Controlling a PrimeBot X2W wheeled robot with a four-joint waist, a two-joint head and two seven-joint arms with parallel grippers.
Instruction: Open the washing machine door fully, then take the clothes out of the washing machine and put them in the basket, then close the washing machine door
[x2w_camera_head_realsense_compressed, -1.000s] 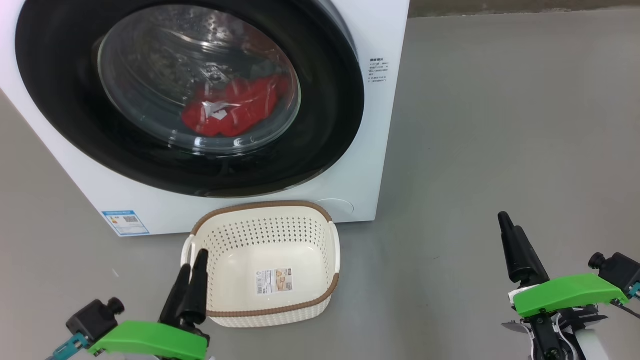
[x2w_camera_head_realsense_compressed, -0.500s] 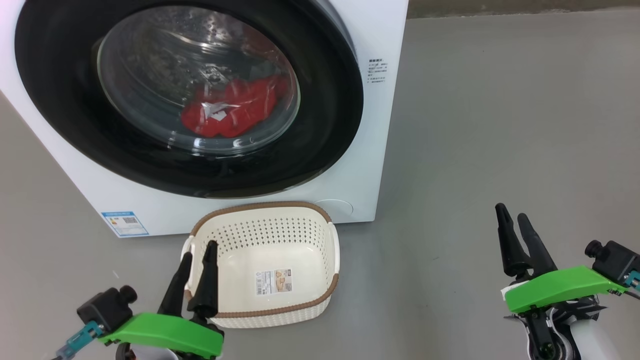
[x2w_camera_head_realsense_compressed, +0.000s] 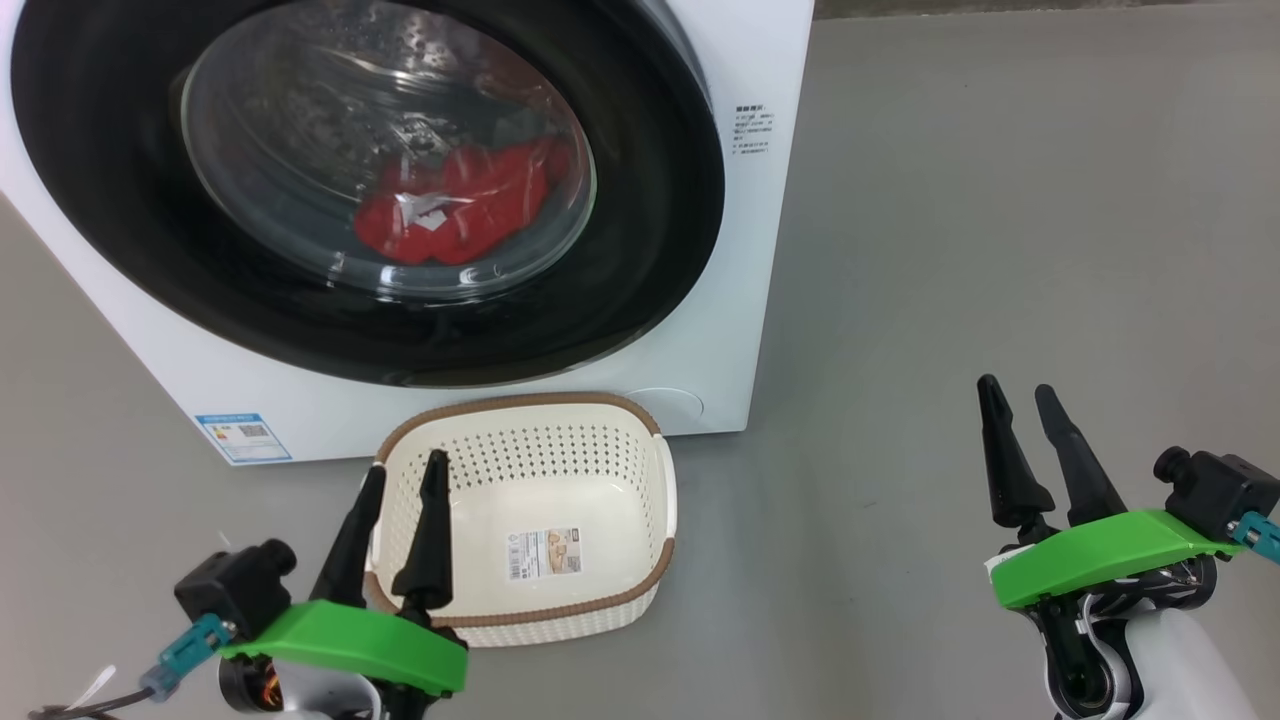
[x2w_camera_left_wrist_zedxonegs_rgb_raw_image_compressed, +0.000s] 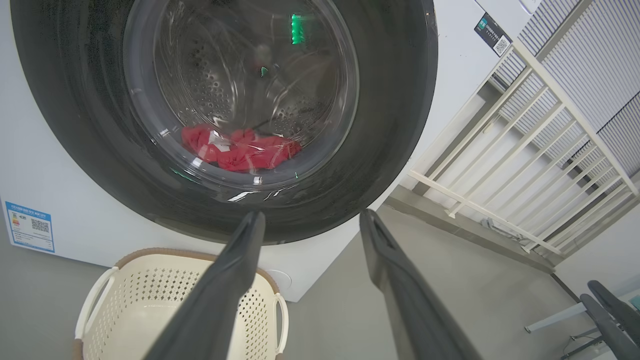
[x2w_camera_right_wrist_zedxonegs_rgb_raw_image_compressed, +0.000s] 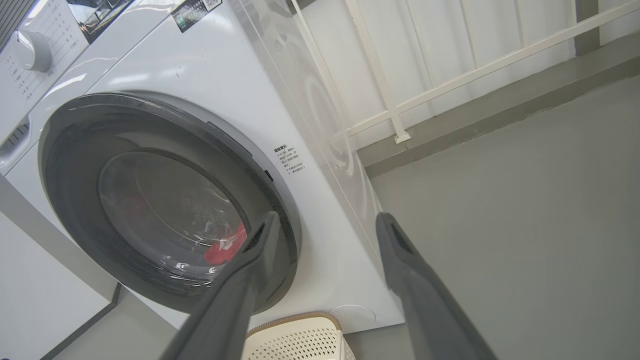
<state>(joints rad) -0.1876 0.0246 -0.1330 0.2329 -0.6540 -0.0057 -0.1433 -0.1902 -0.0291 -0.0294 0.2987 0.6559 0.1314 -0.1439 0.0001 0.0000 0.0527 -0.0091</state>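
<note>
The white washing machine (x2w_camera_head_realsense_compressed: 740, 260) stands at the upper left with its black-rimmed round door (x2w_camera_head_realsense_compressed: 650, 200) closed. Behind the glass lie the red clothes (x2w_camera_head_realsense_compressed: 450, 200), which also show in the left wrist view (x2w_camera_left_wrist_zedxonegs_rgb_raw_image_compressed: 240, 150) and the right wrist view (x2w_camera_right_wrist_zedxonegs_rgb_raw_image_compressed: 225, 250). The cream basket (x2w_camera_head_realsense_compressed: 600, 610) with a brown rim sits on the floor in front of the machine, holding nothing but a sticker. My left gripper (x2w_camera_head_realsense_compressed: 405, 478) is open, its fingers over the basket's left rim. My right gripper (x2w_camera_head_realsense_compressed: 1018, 392) is open above bare floor, well to the right of the machine.
Grey floor (x2w_camera_head_realsense_compressed: 950, 250) spreads to the right of the machine. A white railing (x2w_camera_left_wrist_zedxonegs_rgb_raw_image_compressed: 525, 165) stands beside and behind the machine against the wall. The machine's control panel with a knob (x2w_camera_right_wrist_zedxonegs_rgb_raw_image_compressed: 32, 50) is at the top of the right wrist view.
Both grippers have risen and moved forward, their fingers now seen spread apart. The head camera has shifted slightly, so the machine and basket sit a little higher in the picture.
</note>
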